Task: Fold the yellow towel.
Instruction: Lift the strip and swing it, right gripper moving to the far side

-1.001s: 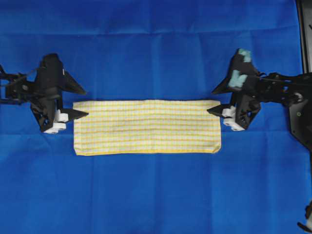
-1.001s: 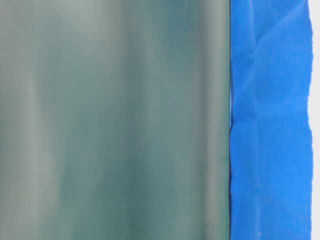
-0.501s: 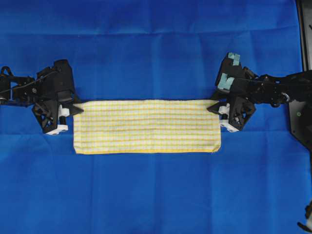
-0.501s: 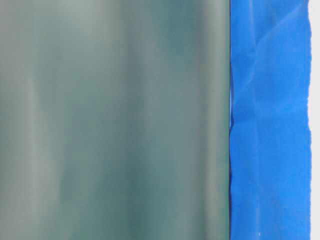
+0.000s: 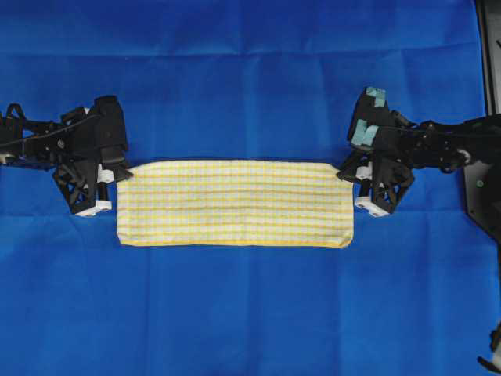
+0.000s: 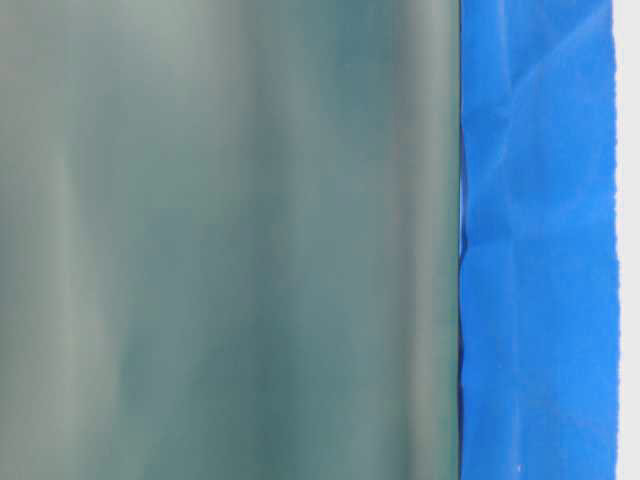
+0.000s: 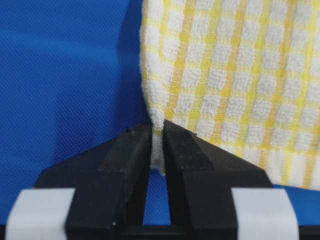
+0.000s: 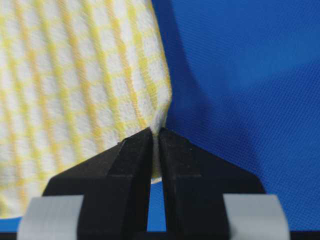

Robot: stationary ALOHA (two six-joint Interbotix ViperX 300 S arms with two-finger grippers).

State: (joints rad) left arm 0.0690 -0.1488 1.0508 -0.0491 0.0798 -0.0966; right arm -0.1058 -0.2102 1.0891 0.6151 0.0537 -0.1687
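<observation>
Yellow towel (image 5: pixel 235 204) long axis left-right, flat on blue cloth (image 5: pixel 250 78)

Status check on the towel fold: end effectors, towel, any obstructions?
Left end effector shut on yellow towel far-left corner. Right end effector shut on far-right corner. Towel flat on blue cloth. No obstructions seen.

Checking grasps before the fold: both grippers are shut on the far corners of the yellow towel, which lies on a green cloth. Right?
Not quite: the cloth is blue, per the overhead view. The left gripper and right gripper are shut on the yellow towel.
</observation>
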